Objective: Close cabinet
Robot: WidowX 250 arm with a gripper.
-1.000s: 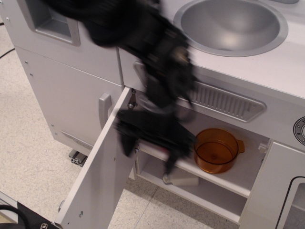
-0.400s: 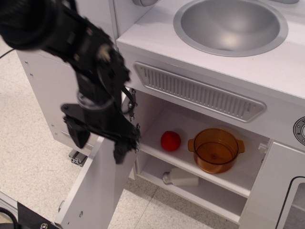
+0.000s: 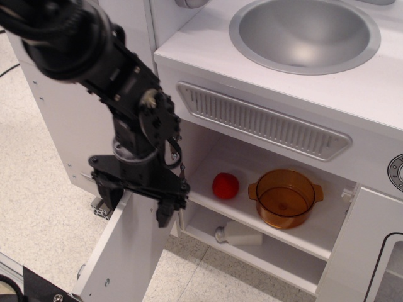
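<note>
The white cabinet (image 3: 277,251) under the sink stands open, showing two inner shelves. Its small hinged door (image 3: 129,251) swings out toward the lower left, hinged at the compartment's left side. My black gripper (image 3: 135,204) hangs fingers down over the door's top edge, one finger (image 3: 108,196) on the outer side and one finger (image 3: 165,212) on the inner side. The jaws stand apart and straddle the door edge without clearly clamping it. The door's handle is hidden.
A red ball (image 3: 225,185) and an orange pot (image 3: 284,197) sit on the upper shelf; a white bottle (image 3: 239,235) lies on the lower shelf. A grey sink (image 3: 305,34) is above. A taller white door (image 3: 69,126) is behind my arm.
My arm has swung left out of the cabinet opening, uncovering the red ball, and lowered onto the door's top edge. The door has stayed about as open as before.
</note>
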